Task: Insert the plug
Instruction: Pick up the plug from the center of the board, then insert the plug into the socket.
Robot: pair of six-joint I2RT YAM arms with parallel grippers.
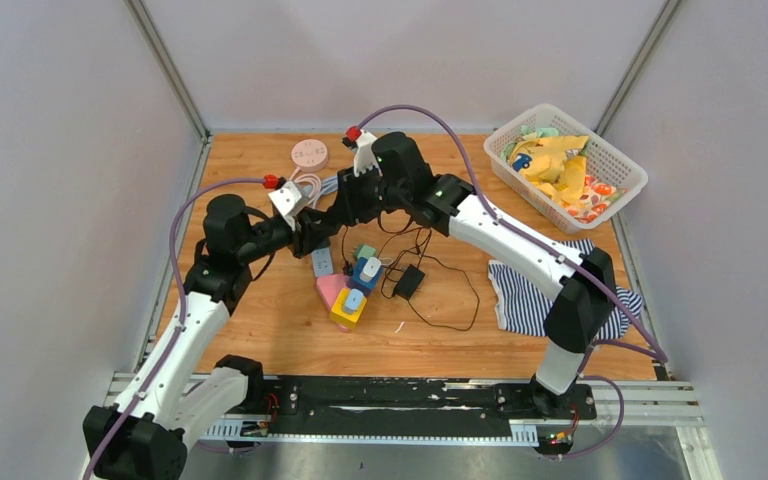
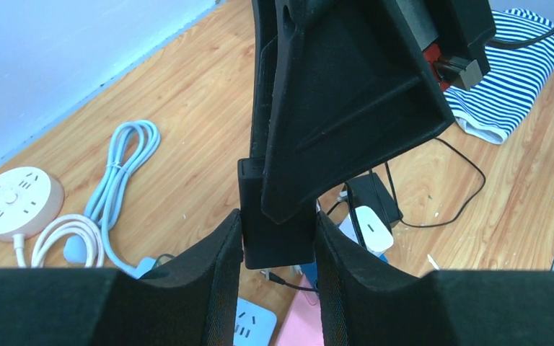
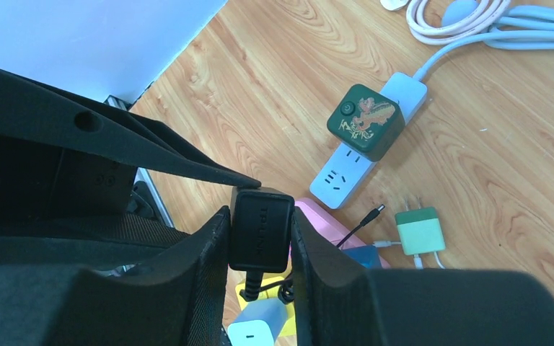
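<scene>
Currently left pincer and right pincer both clench the black plug, nearer the desk's far edge; opposing pulls could twist it loose or snag its cord.

I hold the black, box-shaped plug off the table, cord trailing from one end, near the white power strip, which lies flat, sockets up.

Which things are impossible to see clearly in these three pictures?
Black adapter prongs: both wrist views, hidden between gripper fingers; top view, behind the arms.
White power strip sockets: right wrist view, partly under green cube charger.
Basket contents: top view, too small.
</scene>
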